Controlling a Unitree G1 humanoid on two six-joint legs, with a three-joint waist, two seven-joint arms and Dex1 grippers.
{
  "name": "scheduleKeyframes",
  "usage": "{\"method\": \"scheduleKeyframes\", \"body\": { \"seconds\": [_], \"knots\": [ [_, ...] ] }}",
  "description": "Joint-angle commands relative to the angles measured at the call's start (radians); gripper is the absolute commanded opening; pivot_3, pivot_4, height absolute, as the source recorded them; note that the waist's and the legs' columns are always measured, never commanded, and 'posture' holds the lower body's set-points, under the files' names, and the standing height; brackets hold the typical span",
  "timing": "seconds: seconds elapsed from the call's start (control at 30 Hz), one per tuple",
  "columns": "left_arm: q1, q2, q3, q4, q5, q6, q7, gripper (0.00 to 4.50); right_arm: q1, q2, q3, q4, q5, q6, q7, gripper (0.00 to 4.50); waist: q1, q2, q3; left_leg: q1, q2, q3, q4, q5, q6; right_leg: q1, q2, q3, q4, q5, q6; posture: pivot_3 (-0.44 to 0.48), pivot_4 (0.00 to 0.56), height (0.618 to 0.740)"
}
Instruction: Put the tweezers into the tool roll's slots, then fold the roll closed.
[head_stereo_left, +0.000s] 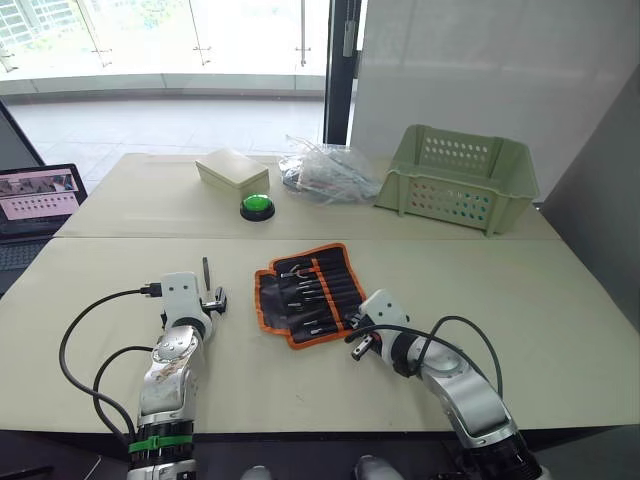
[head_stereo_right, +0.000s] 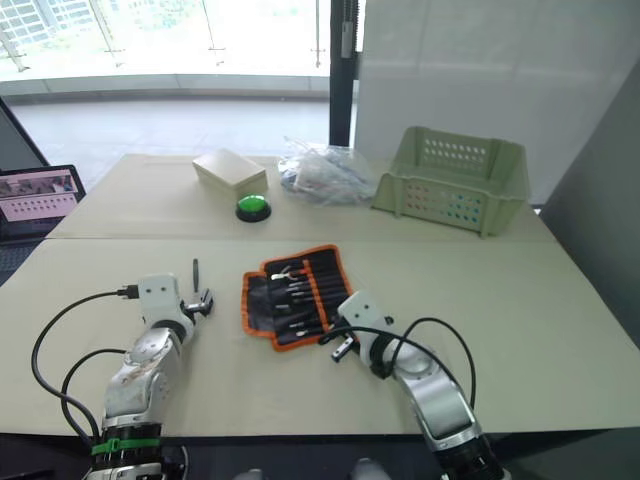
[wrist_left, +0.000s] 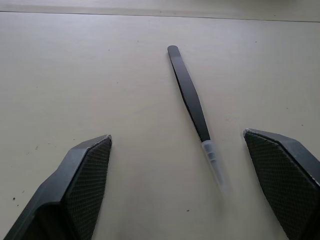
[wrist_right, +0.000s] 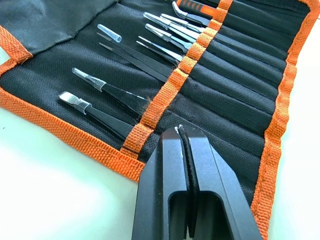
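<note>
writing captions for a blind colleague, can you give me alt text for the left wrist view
A single black tweezer with a clear tip cap lies on the beige table, between the open fingers of the left gripper and touching neither. The two black textured fingers rise from the bottom edge.

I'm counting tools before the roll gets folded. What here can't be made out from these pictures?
- Tweezers in the roll: their lower ends sit inside the slots, so full shapes are hidden, right wrist view.
- Roll's far end: cut off by the picture edge, right wrist view.
- Loose tweezer: clear tip cap blurs out, left wrist view.
- Bag contents: too tangled, head views.
</note>
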Motion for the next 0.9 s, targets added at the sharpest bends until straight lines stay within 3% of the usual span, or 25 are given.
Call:
{"method": "scheduleKeyframes", "body": {
  "seconds": [0.03, 0.33, 0.63, 0.87, 0.9],
  "knots": [
    [-0.020, -0.018, -0.044, 0.098, 0.007, -0.012, -0.020, 3.00, 0.015, -0.004, 0.018, 0.036, -0.011, 0.032, -0.004, 0.00, 0.006, 0.002, -0.001, 0.000, 0.000, 0.000, 0.000, 0.000, 0.000, 0.000, 0.000, 0.000, 0.000, 0.000, 0.000, 0.000, 0.150, 0.713],
    [-0.043, -0.026, -0.056, 0.169, 0.009, -0.049, -0.031, 0.06, 0.025, -0.005, 0.013, 0.021, -0.011, 0.041, -0.009, 0.00, 0.013, 0.005, -0.003, -0.001, -0.001, 0.000, 0.000, 0.000, 0.000, 0.000, -0.001, 0.000, -0.001, 0.000, 0.001, 0.000, 0.150, 0.713],
    [-0.046, 0.003, -0.049, 0.146, 0.025, -0.103, -0.030, 0.02, 0.033, -0.006, 0.014, 0.011, -0.008, 0.047, -0.017, 0.00, 0.015, 0.006, -0.004, -0.002, -0.001, 0.000, 0.000, 0.000, 0.000, 0.000, -0.002, 0.000, -0.001, -0.003, 0.005, 0.000, 0.150, 0.713],
    [-0.065, 0.138, -0.080, -0.004, 0.023, -0.196, -0.172, 0.02, 0.042, -0.009, 0.014, 0.000, -0.006, 0.053, -0.020, 0.00, 0.009, -0.001, 0.000, -0.007, -0.001, -0.001, -0.001, 0.000, 0.000, -0.005, -0.001, -0.001, -0.002, -0.001, 0.001, 0.000, 0.150, 0.713],
    [-0.065, 0.164, -0.085, -0.047, -0.013, -0.197, -0.242, 0.02, 0.044, -0.010, 0.014, -0.003, -0.006, 0.054, -0.020, 0.00, 0.008, -0.001, 0.001, -0.007, -0.001, -0.001, -0.001, 0.000, 0.000, -0.005, -0.001, -0.001, -0.003, -0.001, 0.001, 0.000, 0.150, 0.713]
  ]
}}
